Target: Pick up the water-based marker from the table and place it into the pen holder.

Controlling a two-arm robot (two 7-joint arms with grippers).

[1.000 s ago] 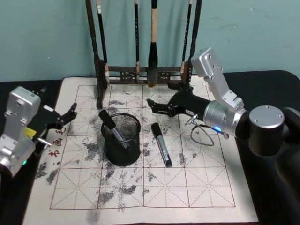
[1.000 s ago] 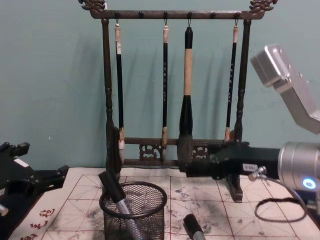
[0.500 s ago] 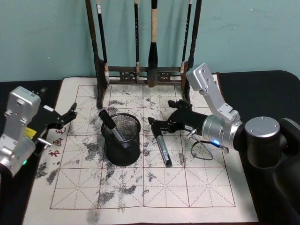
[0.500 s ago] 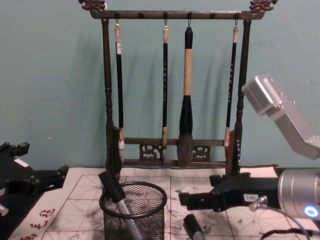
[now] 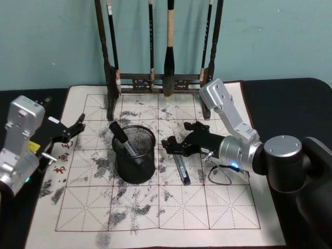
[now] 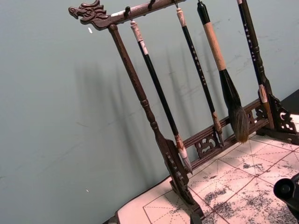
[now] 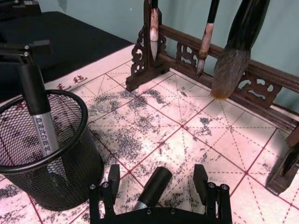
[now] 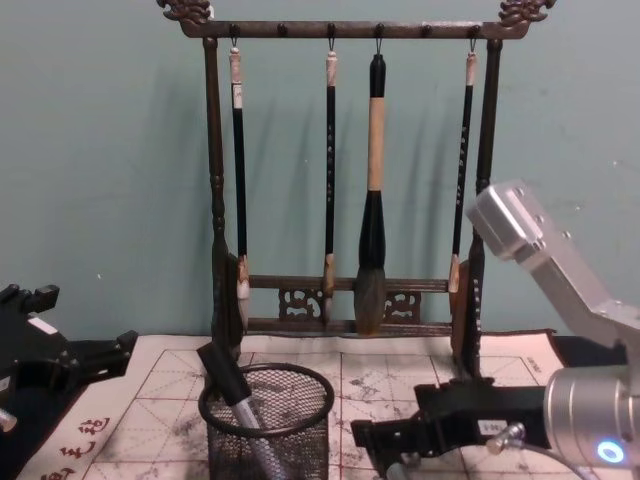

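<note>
My right tool [image 7: 157, 173], spread, straddles the marker [image 7: 155, 185], which lies on the mat [image 5: 223, 207] just right of the holder [image 7: 70, 177], its length square to the gap. The left tool [image 5: 72, 129] idles spread, far left.

Marker [image 5: 182, 171] is down flat, just right of centre in the head view. Its black cap points toward the top of the frame and its grey barrel runs down and slightly right. Close on its left but not touching stands the pen holder [image 5: 133, 169]: black mesh, thick round rim, upright. Another marker [image 5: 123, 139] leans inside, cap toward the upper left.
</note>
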